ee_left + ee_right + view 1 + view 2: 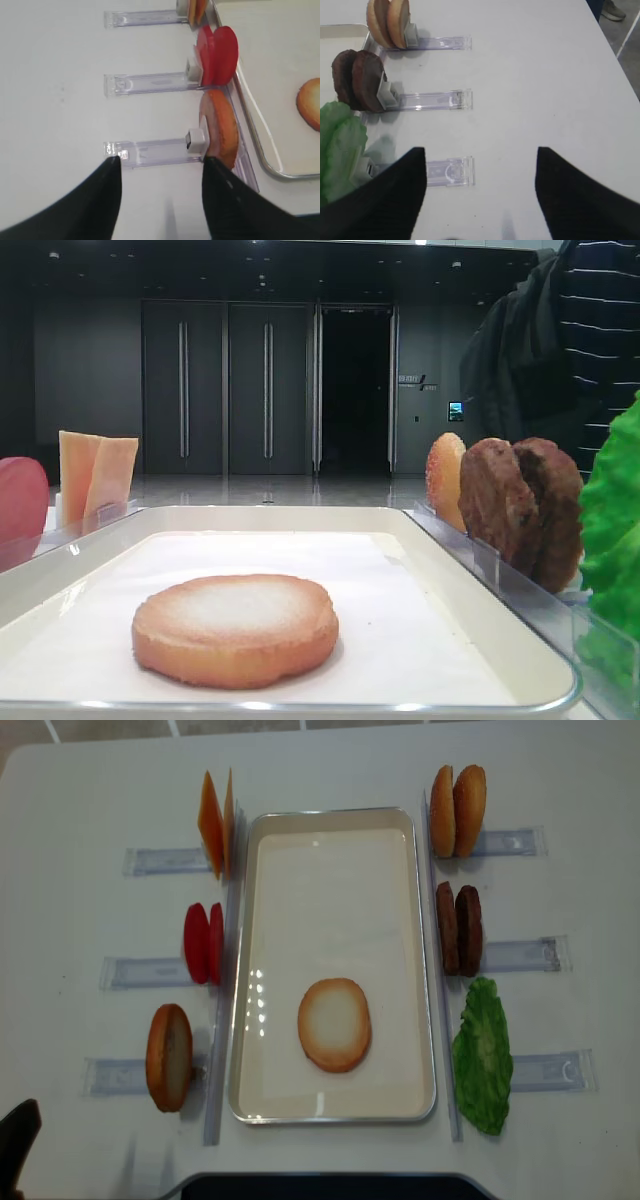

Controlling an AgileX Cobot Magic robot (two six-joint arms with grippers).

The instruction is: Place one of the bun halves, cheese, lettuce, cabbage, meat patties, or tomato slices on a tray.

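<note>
One bun half [334, 1024] lies flat, pale face up, on the cream tray [262, 920]. Another bun half [222, 127] stands in the near left holder. My left gripper [161, 170] hangs open over that holder's outer end, its right finger well to the left of this bun. Tomato slices [203, 942] and cheese [215, 823] stand further back on the left. On the right stand two bun halves [458, 810], meat patties [459, 929] and lettuce [483, 1055]. My right gripper [481, 160] is open above bare table, right of the lettuce [340, 145]. Cabbage is out of view.
Clear plastic holders [510, 955] stick out from both long sides of the tray. A dark object [320, 1185] sits at the table's near edge. In the low view a person in a striped top [600, 320] stands at the far right.
</note>
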